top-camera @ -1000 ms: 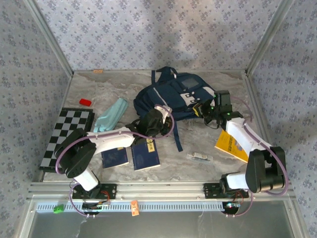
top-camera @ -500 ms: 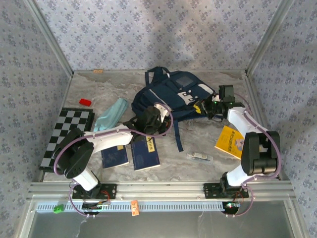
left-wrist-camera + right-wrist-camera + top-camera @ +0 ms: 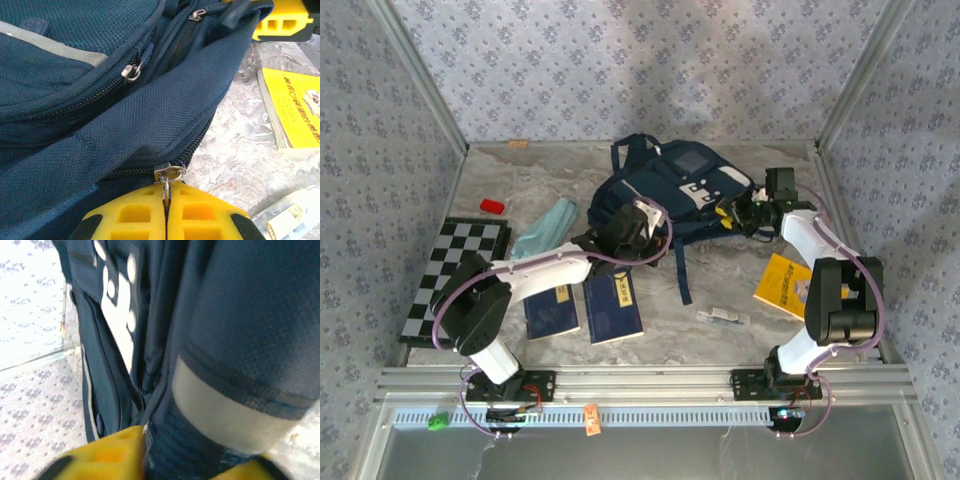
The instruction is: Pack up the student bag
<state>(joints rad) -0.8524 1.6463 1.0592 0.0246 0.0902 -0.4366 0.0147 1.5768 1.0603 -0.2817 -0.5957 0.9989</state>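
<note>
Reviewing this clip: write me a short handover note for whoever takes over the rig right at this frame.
Left claw: shut on the zip pull of the student bag.
Right claw: jaws apart with bag fabric between them, at the bag's right side; grip unclear.
Bag: lies mid-table, toward the back.
Done: nothing visibly packed. Two navy books, a yellow book and a chessboard lie on the table outside it.
Left, probably: draw the zip open, load the items, close the bag.

Nothing can be read: dark printed characters are seen on the cover of the thin yellow paperback book at three o'clock, but are too blurred.
</note>
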